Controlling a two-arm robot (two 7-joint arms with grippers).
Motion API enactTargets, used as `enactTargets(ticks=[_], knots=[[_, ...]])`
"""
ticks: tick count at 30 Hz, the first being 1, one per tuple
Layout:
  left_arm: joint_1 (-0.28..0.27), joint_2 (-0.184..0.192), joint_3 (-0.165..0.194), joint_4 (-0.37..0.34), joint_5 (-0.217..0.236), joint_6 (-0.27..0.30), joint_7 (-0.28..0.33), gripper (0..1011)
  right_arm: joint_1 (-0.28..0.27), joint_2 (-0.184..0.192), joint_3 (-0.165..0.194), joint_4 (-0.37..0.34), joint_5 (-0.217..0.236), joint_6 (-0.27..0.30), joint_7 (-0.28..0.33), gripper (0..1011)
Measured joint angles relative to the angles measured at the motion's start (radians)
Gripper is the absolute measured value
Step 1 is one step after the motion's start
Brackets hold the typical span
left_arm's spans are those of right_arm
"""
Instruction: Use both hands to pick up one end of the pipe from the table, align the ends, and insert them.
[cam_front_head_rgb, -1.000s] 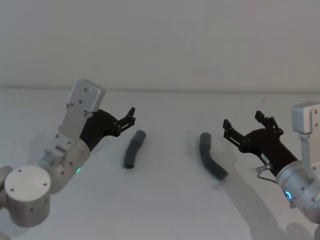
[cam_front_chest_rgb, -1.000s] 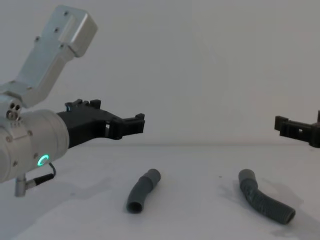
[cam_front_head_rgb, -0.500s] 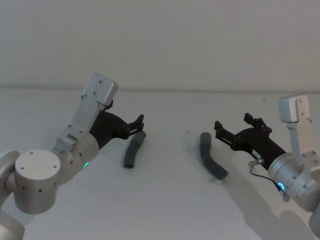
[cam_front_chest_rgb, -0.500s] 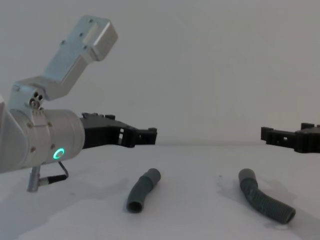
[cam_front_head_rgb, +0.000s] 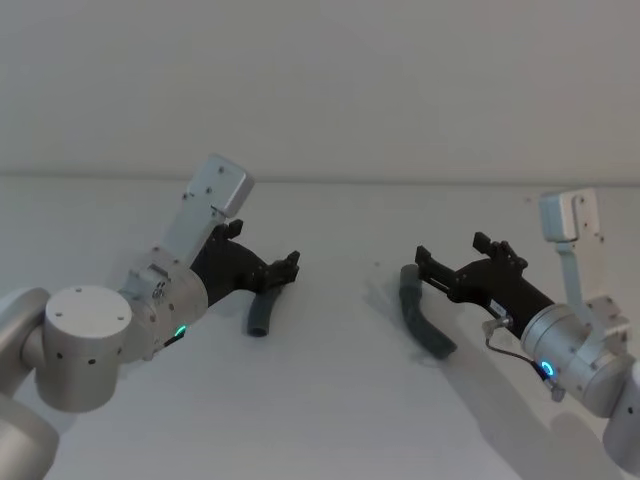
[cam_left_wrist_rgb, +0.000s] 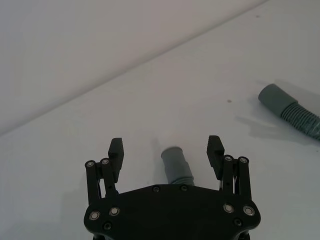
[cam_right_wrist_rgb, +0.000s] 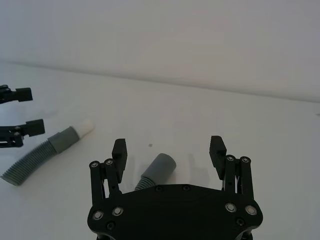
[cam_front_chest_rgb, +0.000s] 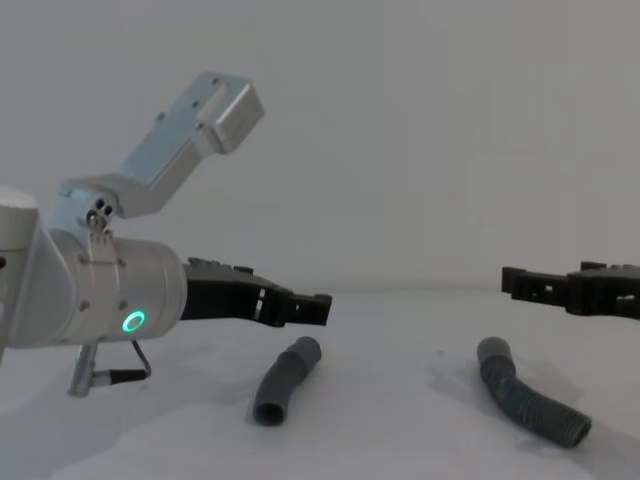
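Two bent pieces of grey corrugated hose lie well apart on a white table (cam_front_head_rgb: 330, 410) before a plain pale wall (cam_front_head_rgb: 320, 80), each with a black gripper poised over it.

At left, the left gripper (cam_front_head_rgb: 291, 267) reaches forward from its silver arm (cam_front_chest_rgb: 110, 300), where a green ring (cam_front_chest_rgb: 132, 321) glows. It hangs above the far end of the left hose (cam_front_head_rgb: 260, 318) without touching it. Its fingers are spread wide and grip nothing. From the head camera the gripper covers that far end. From the chest camera the whole hose shows, lying on the table below and clear of the fingertips. The left wrist camera looks down between the two parted fingers onto the smooth left cuff (cam_left_wrist_rgb: 175, 165). The right wrist camera, looking across, shows a white tip (cam_right_wrist_rgb: 85, 126) at that same end.

Bare table separates the two hoses.

At right, the right hose (cam_front_head_rgb: 422, 320) lies with its far end pointing toward the wall. The right gripper (cam_front_head_rgb: 448, 252) hovers above that end, apart from it, with its fingers likewise wide open and empty. From the right wrist camera the grey right cuff (cam_right_wrist_rgb: 159, 167) sits between the parted fingers, lower down on the table.
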Motion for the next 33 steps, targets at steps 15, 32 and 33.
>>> enactTargets(ticks=[15,32,33], knots=[[0.003,-0.01,-0.014,0.019,0.0,0.063,0.003,1001,0.02,-0.006,-0.025,0.03,-0.011,0.019,0.023,1001],[-0.029,-0.021,0.015,0.062,0.012,0.079,-0.057,1001,0.025,0.001,-0.047,0.047,-0.028,0.042,0.045,1001],[-0.03,-0.022,0.015,0.063,0.013,0.079,-0.059,1001,0.025,0.002,-0.048,0.048,-0.028,0.043,0.045,1001]])
